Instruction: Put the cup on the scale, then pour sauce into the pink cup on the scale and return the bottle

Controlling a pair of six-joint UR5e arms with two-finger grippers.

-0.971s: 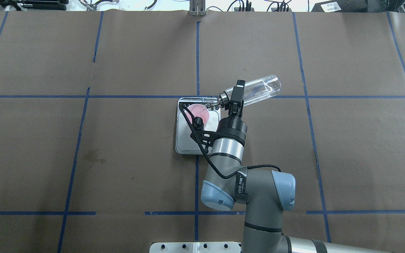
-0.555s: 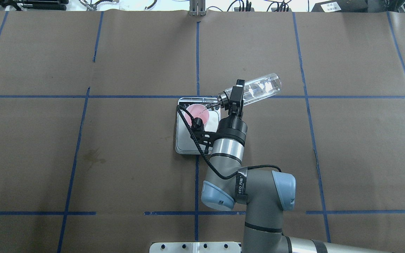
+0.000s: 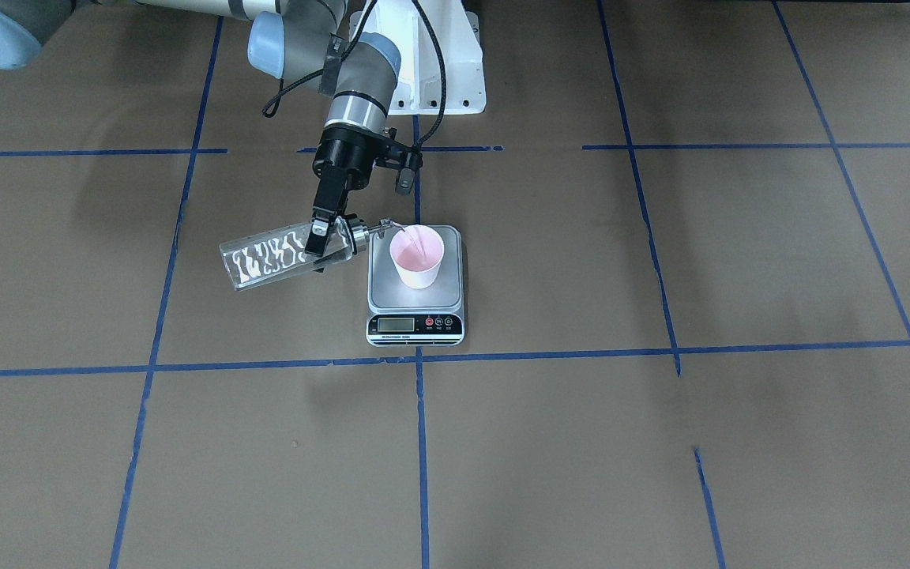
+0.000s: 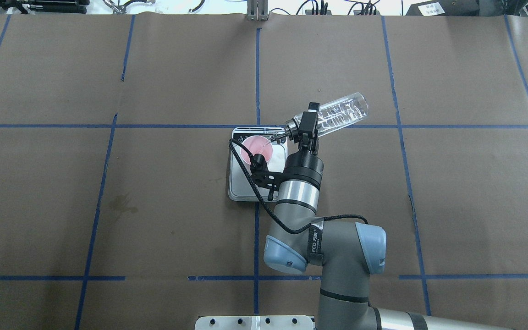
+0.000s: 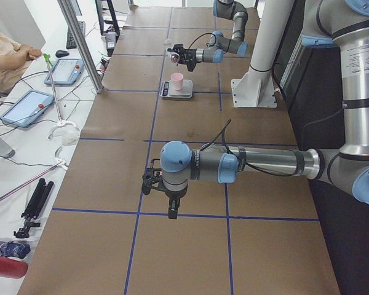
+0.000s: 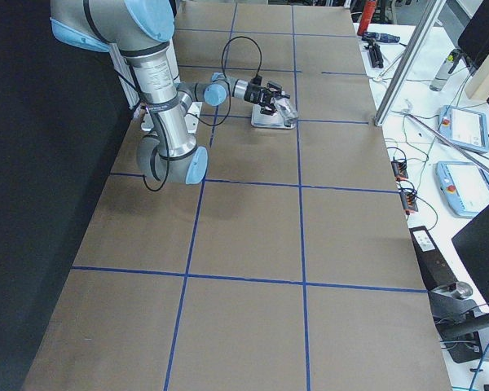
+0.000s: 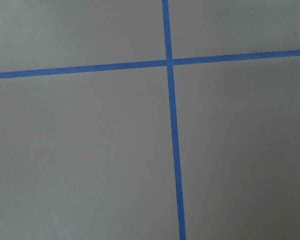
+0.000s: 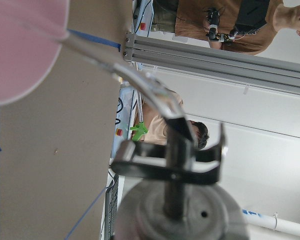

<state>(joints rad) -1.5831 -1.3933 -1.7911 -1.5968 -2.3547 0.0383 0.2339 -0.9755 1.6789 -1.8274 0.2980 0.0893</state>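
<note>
the bottle point(image 3: 273, 257) is clamped near its neck between the closed fingers of the right gripper point(image 3: 321, 241) and tipped almost flat. its glass body stretches out past the gripper on the side away from the scale point(image 3: 415, 304), and its silver cap point(image 3: 354, 235) and thin spout point(image 3: 382, 227) stick out on the scale's side. the sauce point(image 3: 253, 265) shows as clear liquid broken by bright glints along the glass, and a fine thread of it runs from the spout tip down into the cup point(image 3: 417, 257). the cup stands upright on the steel platform just beyond the spout, apart from the gripper's fingers, on the half of the platform near the black display strip. there is one bottle, one cup and one scale, and two arms. the front-facing view shows the lit display and the round buttons. in the overhead view the right arm's wrist hangs over the near part of the scale point(image 4: 244, 185) and part of the cup point(image 4: 255, 145), but the bottle point(image 4: 343, 113) is plain there. the right wrist camera alone looks along the spout point(image 8: 140, 82) to the pink rim point(image 8: 20, 45), with the cap blurred at the bottom. the left gripper point(image 5: 171, 206) shows only in the exterior left view, high over the table point(image 5: 190, 117) and well apart from the scale, and i cannot tell whether it is open or closed. its own camera sees only brown paper crossed by blue tape point(image 7: 172, 150).
</note>
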